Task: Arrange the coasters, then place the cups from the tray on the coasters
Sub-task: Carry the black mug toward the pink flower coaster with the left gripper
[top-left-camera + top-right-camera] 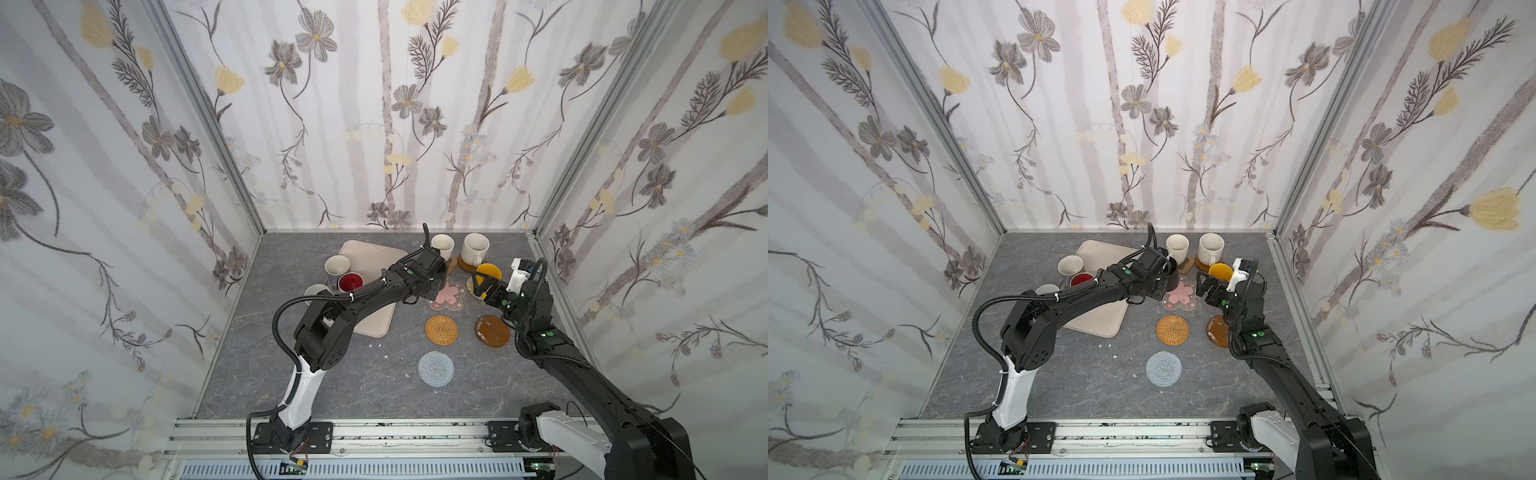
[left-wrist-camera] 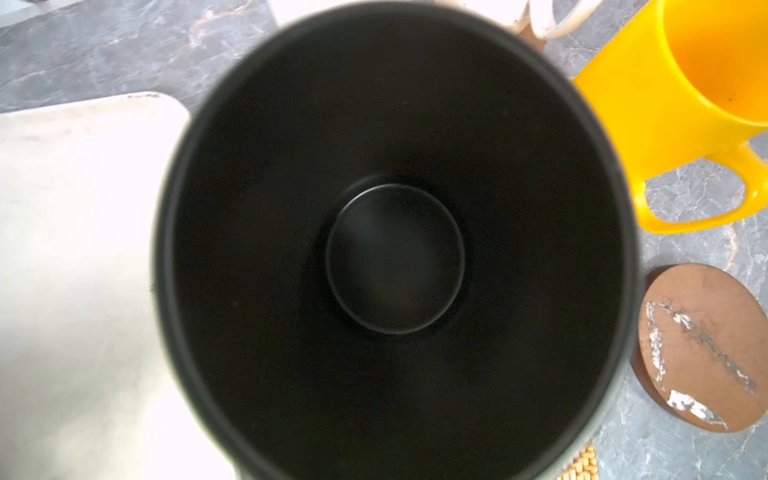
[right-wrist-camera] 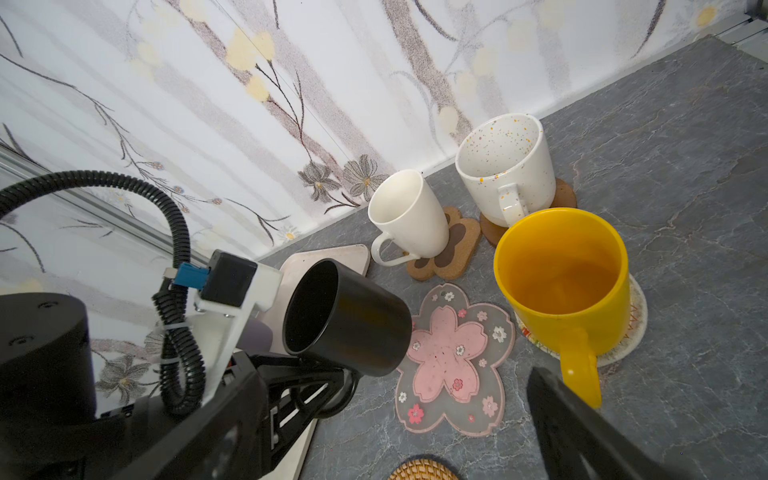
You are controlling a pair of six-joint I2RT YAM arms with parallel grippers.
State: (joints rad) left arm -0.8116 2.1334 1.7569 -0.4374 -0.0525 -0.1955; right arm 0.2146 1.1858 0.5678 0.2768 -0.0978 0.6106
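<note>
My left gripper is shut on the handle of the black cup, which hangs tilted just beside the pink blossom coaster. In the left wrist view the black cup fills the frame and hides the jaws. My right gripper stands open just in front of the yellow cup, which sits on the white patterned coaster; one finger is near its handle. The cream cup stands on the paw coaster, and the speckled cup on a brown wooden round.
The tray lies at the back left with the lavender cup, the red-inside cup and a pale cup at its left edge. Bare rattan, wooden and grey-blue crocheted coasters lie nearer the front.
</note>
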